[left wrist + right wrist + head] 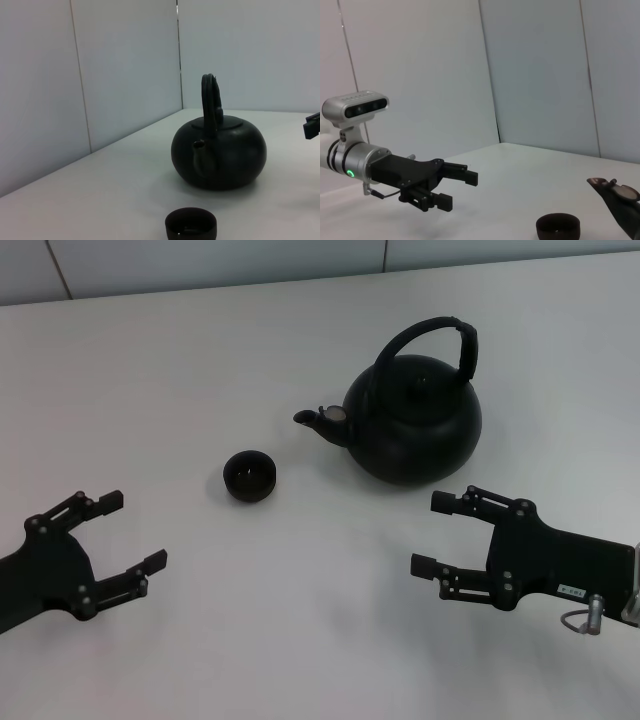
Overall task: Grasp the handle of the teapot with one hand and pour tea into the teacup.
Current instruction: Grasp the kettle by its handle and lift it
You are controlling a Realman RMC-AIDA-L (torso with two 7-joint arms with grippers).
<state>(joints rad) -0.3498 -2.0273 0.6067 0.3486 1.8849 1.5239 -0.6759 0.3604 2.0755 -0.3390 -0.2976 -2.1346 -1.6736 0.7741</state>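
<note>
Both hands waited, fingers apart.
Left hand [133, 533] and right hand [432, 533] flanked the teacup [250, 476] and teapot [415, 425] on the table [180, 370].

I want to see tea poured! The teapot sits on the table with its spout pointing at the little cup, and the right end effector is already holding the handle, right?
Not quite. In the head view the right end effector is open and empty, near the teapot but off its handle. The spout does point toward the teacup.

In the right wrist view only the teapot [621, 202] spout shows; its body is cut off. The left wrist view clips the teacup [191, 226] base beneath the teapot.
</note>
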